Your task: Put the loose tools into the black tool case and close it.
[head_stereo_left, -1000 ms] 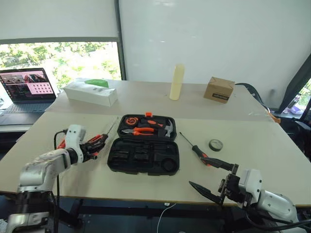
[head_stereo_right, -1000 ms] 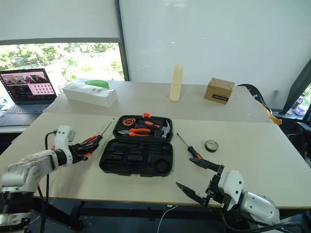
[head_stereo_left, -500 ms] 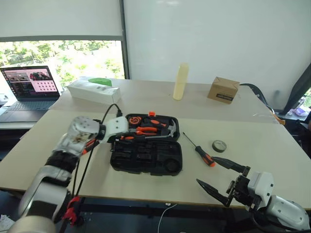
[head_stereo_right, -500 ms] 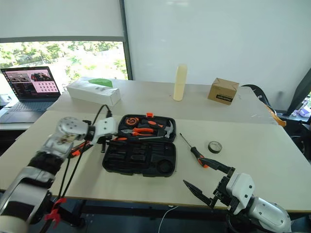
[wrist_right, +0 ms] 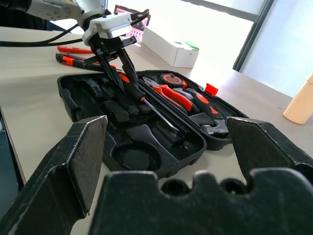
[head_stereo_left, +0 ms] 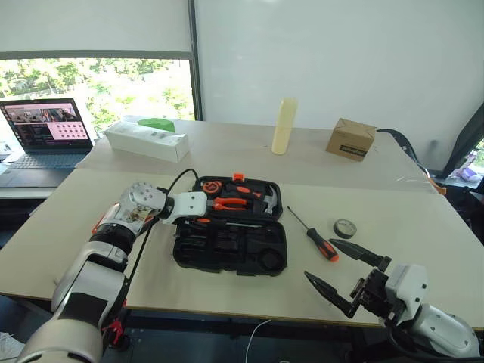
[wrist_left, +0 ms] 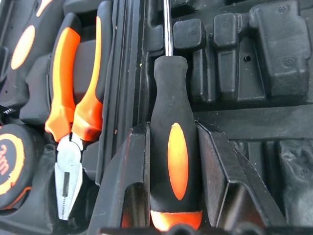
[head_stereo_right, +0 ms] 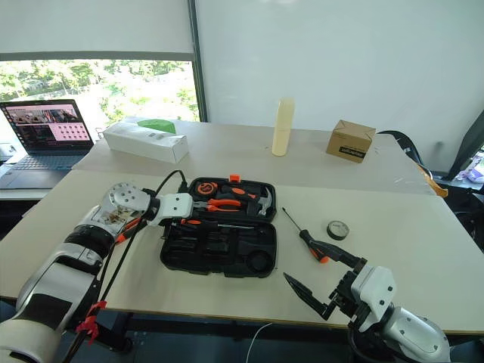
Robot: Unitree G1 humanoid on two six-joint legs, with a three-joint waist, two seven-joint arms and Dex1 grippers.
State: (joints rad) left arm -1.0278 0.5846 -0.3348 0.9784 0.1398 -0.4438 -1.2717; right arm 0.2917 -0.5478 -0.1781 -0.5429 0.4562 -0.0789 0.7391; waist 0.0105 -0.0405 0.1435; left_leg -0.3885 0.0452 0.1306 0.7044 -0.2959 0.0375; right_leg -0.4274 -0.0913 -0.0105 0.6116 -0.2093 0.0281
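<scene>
The black tool case (head_stereo_left: 281, 249) lies open mid-table. Pliers (head_stereo_left: 231, 203), a hammer (head_stereo_left: 265, 200) and a tape measure (head_stereo_left: 208, 187) sit in its far half. My left gripper (wrist_left: 172, 126) is shut on a screwdriver (wrist_left: 173, 93) by its black-orange handle. The shaft (wrist_right: 161, 110) runs along the near half's back edge beside the hinge; I cannot tell if it rests there. A second screwdriver (head_stereo_left: 324, 246) and a dark tape roll (head_stereo_left: 345, 227) lie right of the case. Two orange tools (wrist_right: 71, 55) lie beyond its left side. My right gripper (head_stereo_left: 320, 259) is open near the front edge.
A laptop (head_stereo_left: 45, 128) stands at the far left, with a white oblong box (head_stereo_left: 147, 141) beside it. A pale upright cylinder (head_stereo_left: 283, 126) and a small cardboard box (head_stereo_left: 351, 139) stand on the far table. A black cable hangs from my left wrist.
My left gripper swung from the table left of the case to over the case, rolling the screwdriver so that its shaft lies along the hinge. The right gripper stayed put and open.
</scene>
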